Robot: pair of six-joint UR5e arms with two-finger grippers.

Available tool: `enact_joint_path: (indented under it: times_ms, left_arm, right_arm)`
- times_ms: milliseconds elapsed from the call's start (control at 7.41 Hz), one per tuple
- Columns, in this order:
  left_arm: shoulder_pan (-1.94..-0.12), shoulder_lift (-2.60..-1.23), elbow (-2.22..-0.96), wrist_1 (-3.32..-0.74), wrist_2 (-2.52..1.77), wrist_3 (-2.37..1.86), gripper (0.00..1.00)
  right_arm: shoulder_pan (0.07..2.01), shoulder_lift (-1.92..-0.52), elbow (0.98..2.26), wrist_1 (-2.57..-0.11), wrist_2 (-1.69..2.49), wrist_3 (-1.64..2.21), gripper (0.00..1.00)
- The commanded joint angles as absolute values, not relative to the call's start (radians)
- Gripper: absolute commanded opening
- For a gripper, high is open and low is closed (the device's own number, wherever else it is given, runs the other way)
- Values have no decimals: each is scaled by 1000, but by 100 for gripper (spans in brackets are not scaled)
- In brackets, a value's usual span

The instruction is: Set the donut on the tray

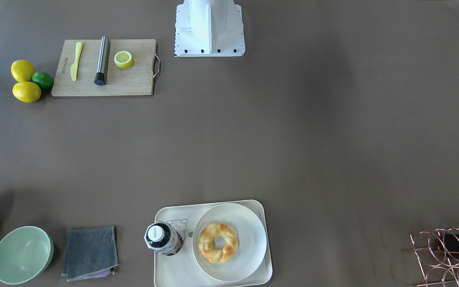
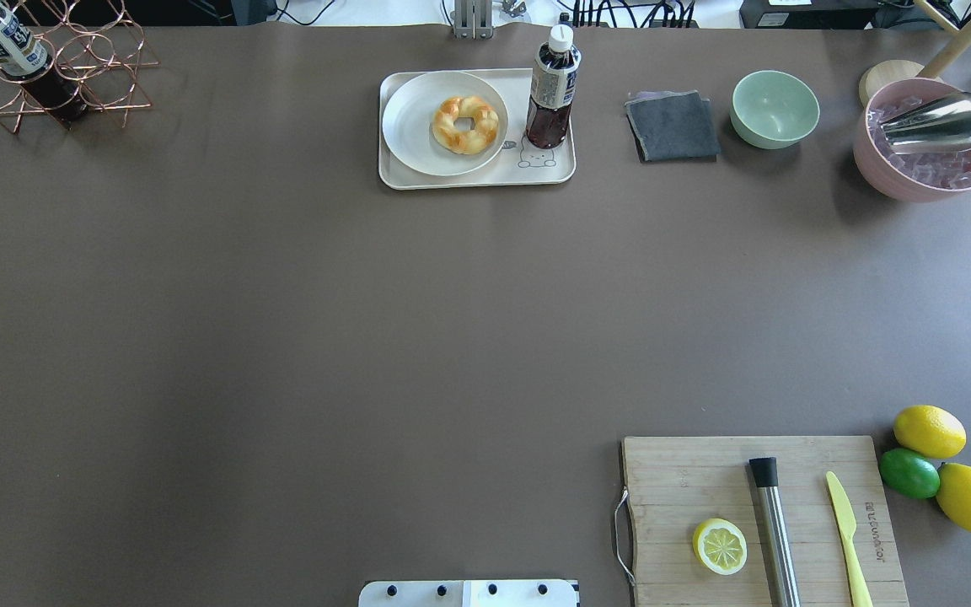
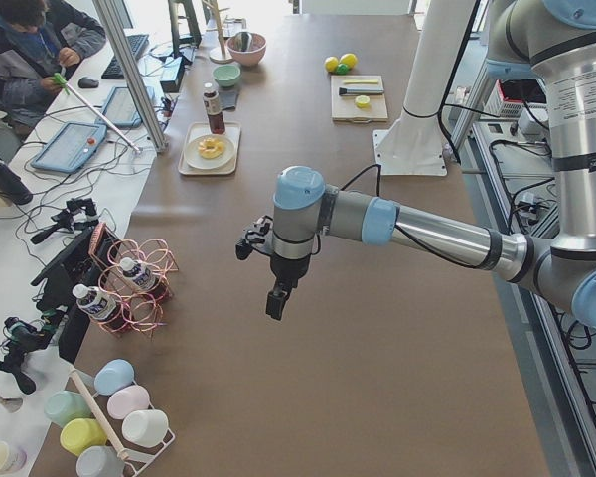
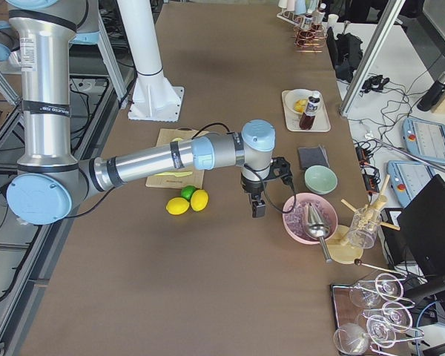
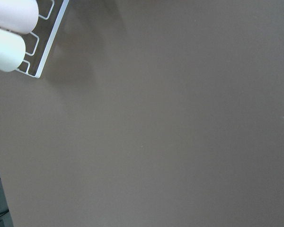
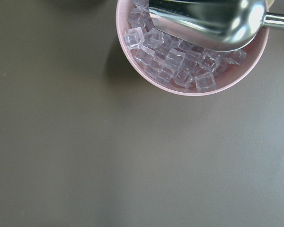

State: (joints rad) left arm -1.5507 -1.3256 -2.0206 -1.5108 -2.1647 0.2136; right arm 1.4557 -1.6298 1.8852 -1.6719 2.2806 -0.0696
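Donut (image 2: 466, 124) lying flat on round plate (image 2: 411, 126), a little toward 3 o'clock of plate centre in the overhead view; plate resting on left half of tray (image 2: 479, 178). So already within the tray's rim, only not touching the tray floor itself. Bottle (image 2: 553, 87) standing upright on the tray at 3 o'clock of the donut, close beside the plate edge.

Left gripper (image 3: 276, 301) hanging above bare table, well apart from the tray, seen only in the left side view: cannot tell whether fingers are apart or together. Right gripper (image 4: 257, 208) hanging near the pink bowl of ice (image 4: 309, 218), seen only in the right side view: likewise cannot tell. Nothing visibly held by either.

Judged from looks: donut light, probably soft or foam-like, glazed patches possibly slick, twisted surface giving some purchase. Best taken across the ring at 1 side, 1 finger in the centre hole and 1 outside, or across the whole width from 12 to 6 o'clock. Gentle squeeze advisable to avoid deforming. Approach from 9 o'clock side safer, keeping clear of the bottle. Free tray floor scarce: small strip at 6 o'clock by the cartoon print (image 2: 535, 157).
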Motion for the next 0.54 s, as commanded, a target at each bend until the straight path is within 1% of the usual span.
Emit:
enact_joint_path:
  times_ms: [0,405]
  left_arm:
    - [-1568,-1220,-1996,-1680,-2164,235,97]
    - [-1569,-1216,-1997,-1690,-2166,235,97]
  right_arm:
    - [1485,-1675,1890,-1671,2279,-58,100]
    - [1486,-1671,1908,-1669,2208,-60,100]
